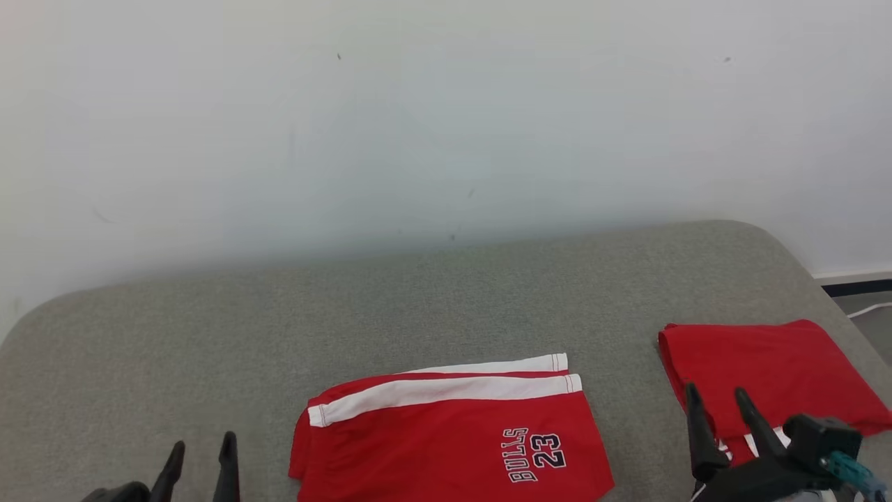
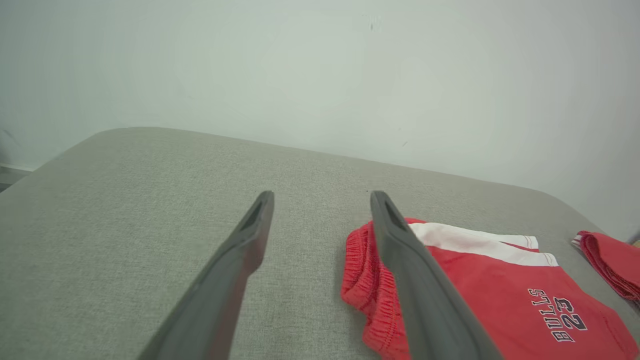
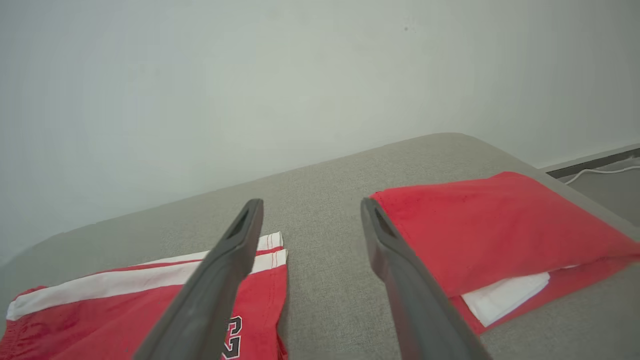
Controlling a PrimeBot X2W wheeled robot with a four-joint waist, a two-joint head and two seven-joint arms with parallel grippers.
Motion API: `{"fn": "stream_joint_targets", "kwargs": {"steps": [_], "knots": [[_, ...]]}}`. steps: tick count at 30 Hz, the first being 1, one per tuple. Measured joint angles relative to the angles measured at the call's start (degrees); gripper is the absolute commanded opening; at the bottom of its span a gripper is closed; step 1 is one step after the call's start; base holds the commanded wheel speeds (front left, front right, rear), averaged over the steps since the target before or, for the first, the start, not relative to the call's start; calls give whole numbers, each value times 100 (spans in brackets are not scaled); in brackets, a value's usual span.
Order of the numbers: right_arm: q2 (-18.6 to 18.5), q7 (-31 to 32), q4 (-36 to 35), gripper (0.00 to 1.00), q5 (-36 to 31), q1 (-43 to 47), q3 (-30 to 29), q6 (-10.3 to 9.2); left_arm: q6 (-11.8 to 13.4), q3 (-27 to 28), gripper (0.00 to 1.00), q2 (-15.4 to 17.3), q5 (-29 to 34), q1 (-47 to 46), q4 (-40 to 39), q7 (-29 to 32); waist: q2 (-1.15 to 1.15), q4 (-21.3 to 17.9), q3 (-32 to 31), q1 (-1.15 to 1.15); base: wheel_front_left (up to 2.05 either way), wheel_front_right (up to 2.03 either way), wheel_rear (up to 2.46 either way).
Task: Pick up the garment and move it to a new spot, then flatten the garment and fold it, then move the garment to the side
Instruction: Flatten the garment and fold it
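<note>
Left gripper [image 1: 201, 446] wide open, empty, over grey surface [image 1: 418, 300] just left of shorts [image 1: 446, 446]; right gripper [image 1: 717, 392] wide open, empty, at folded red cloth [image 1: 773, 369]; shorts flat, centre, between grippers.

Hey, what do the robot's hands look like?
The left hand and right hand are dark grey to black. Each has two long, flat fingers tapering to narrow tips, with a slot-like recess near the tip. Behind the right hand sits a black block carrying a teal fitting.

red shorts [image 1: 432, 450] with white stripe lie flat, seemingly folded.
</note>
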Motion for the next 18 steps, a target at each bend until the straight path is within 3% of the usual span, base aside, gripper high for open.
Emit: {"fn": "stream_joint_targets", "kwargs": {"steps": [18], "knots": [[56, -68, -16, 100, -67, 97, -41, -2, 4, 214, 100, -233, 265, 35, -175, 101, 0, -61, 182, 0, 0, 0, 0]]}}
